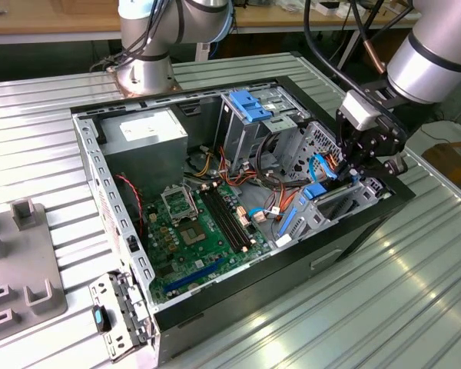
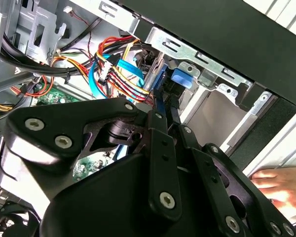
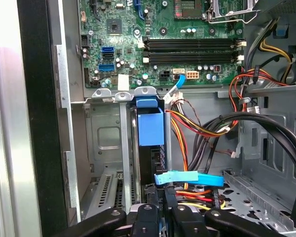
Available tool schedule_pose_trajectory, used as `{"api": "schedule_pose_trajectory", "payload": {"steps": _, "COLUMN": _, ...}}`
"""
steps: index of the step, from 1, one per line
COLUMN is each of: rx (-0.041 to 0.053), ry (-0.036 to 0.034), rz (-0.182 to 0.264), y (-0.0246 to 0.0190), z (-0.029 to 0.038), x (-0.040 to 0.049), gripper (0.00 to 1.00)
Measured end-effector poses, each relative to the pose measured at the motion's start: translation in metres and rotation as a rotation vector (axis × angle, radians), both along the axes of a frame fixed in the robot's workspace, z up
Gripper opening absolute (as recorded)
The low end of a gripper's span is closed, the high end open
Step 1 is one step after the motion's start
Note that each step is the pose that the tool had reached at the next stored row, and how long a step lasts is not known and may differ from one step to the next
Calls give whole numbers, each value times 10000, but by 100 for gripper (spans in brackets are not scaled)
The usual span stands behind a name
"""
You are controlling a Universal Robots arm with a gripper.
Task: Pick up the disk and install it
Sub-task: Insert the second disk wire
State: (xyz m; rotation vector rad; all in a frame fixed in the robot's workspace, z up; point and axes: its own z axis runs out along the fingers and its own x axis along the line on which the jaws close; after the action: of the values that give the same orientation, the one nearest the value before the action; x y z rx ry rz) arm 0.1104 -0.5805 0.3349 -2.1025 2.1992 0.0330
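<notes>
Disk (image 3: 150, 126) is being held on edge in the metal drive bay at the corner of the open computer case (image 1: 100, 177), beside the black front panel at the exterior view's right. It is being clamped between the closed-in fingers of the gripper (image 3: 160, 200). The green motherboard (image 1: 192, 231) is being shown beyond the bay, coloured cables (image 3: 197, 128) are being draped just beside the disk, and a person's hand (image 2: 278, 185) is being rested outside the case

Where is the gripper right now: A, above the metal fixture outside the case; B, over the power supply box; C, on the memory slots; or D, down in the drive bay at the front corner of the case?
D: in the exterior view the gripper reaches into the drive bay with blue rails at the case corner.
</notes>
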Motion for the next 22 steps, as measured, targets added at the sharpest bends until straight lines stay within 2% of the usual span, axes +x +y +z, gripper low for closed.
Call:
{"api": "schedule_pose_trajectory", "payload": {"steps": 10, "rx": -16, "ry": 1, "rz": -1, "y": 3, "z": -8, "x": 0, "gripper": 17}}
{"api": "schedule_pose_trajectory", "payload": {"steps": 11, "rx": 26, "ry": 1, "rz": 0, "y": 3, "z": -27, "x": -1, "gripper": 18}}
{"api": "schedule_pose_trajectory", "payload": {"steps": 12, "rx": 29, "ry": 1, "rz": -1, "y": 1, "z": -31, "x": -1, "gripper": 18}}
{"api": "schedule_pose_trajectory", "payload": {"steps": 13, "rx": 23, "ry": 0, "rz": -1, "y": -1, "z": -29, "x": -1, "gripper": 24}}
{"api": "schedule_pose_trajectory", "payload": {"steps": 17, "rx": 13, "ry": 0, "rz": -1, "y": -2, "z": -21, "x": 0, "gripper": 24}}
{"api": "schedule_pose_trajectory", "payload": {"steps": 19, "rx": 24, "ry": 1, "rz": -2, "y": 1, "z": 37, "x": -1, "gripper": 24}}
{"api": "schedule_pose_trajectory", "payload": {"steps": 22, "rx": 14, "ry": 0, "rz": -1, "y": 13, "z": 217, "x": 0, "gripper": 24}}
